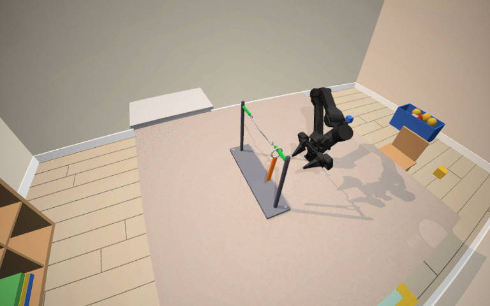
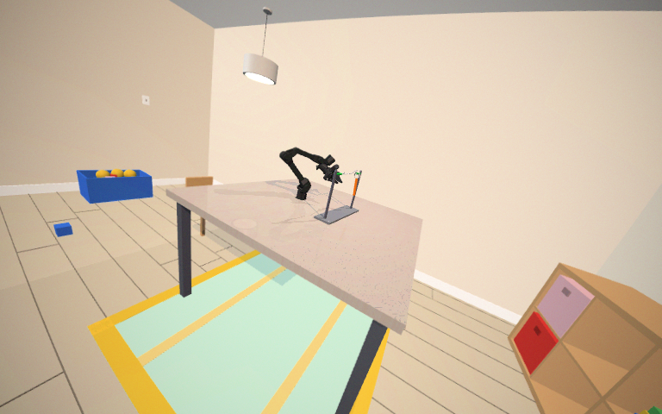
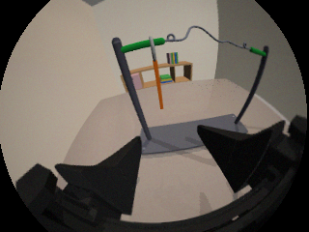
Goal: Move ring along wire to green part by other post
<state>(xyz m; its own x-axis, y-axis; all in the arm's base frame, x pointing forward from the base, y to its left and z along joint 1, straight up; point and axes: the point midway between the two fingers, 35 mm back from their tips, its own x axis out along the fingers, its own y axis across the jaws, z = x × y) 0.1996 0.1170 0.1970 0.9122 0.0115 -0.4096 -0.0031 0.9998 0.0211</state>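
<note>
The ring (image 1: 272, 154) (image 3: 154, 51) hangs around the green part (image 1: 282, 155) (image 3: 137, 46) beside the near post (image 1: 281, 182) (image 3: 130, 87) in the top view, the left post in the wrist view. Its orange handle (image 1: 271, 169) (image 2: 355, 186) (image 3: 158, 87) hangs down freely, clear of the base plate. The grey wire (image 3: 208, 33) runs to the other green part (image 1: 246, 110) (image 3: 258, 51) at the other post (image 1: 242, 126) (image 3: 253, 92). My gripper (image 1: 298, 162) (image 3: 169, 134) is open and empty, on the arm's side of the stand, apart from handle, wire and posts.
The posts stand on a grey base plate (image 1: 252, 180) (image 3: 188, 135) on the table (image 1: 202, 231) (image 2: 292, 234). A blue bin (image 1: 415, 124) (image 2: 116, 190) and a wooden chair (image 1: 409, 144) are beyond the table. Shelves (image 2: 605, 336) stand farther off.
</note>
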